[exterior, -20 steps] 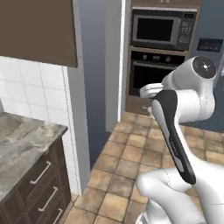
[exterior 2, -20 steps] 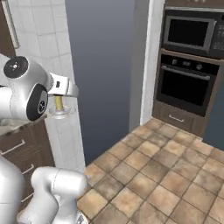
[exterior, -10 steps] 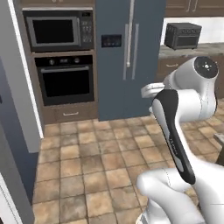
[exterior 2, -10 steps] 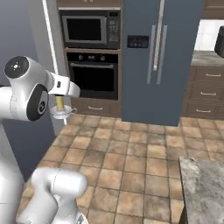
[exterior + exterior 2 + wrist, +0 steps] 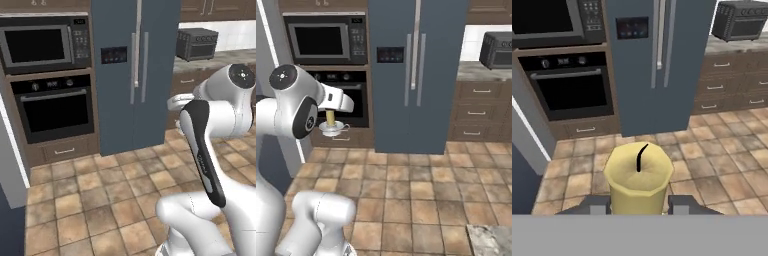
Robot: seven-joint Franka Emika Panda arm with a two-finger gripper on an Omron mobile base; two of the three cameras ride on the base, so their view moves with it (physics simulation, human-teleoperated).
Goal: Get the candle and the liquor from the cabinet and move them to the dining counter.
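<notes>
The candle [image 5: 638,177], a pale-yellow stick with a dark wick, stands upright between my fingertips [image 5: 597,205] in the hand view. My gripper [image 5: 639,205] is shut on it. From the right base view the candle [image 5: 330,119] and its small white saucer hang under my gripper [image 5: 330,116], held high above the tiled floor in front of the oven. The liquor and the cabinet are out of view. A veined marble corner [image 5: 490,241] shows at the lower right; I cannot tell whether it is the dining counter.
Ahead stand a grey-blue fridge [image 5: 135,75], a built-in microwave [image 5: 42,45] and an oven [image 5: 52,107]. To the right, a toaster oven [image 5: 498,50] sits on a worktop over brown drawers [image 5: 478,112]. Tiled floor [image 5: 421,195] lies open in front.
The whole picture has swung: the base has turned, so the fridge and oven now stand ahead. The candle stays in the shut gripper, in the same place relative to the arm.
</notes>
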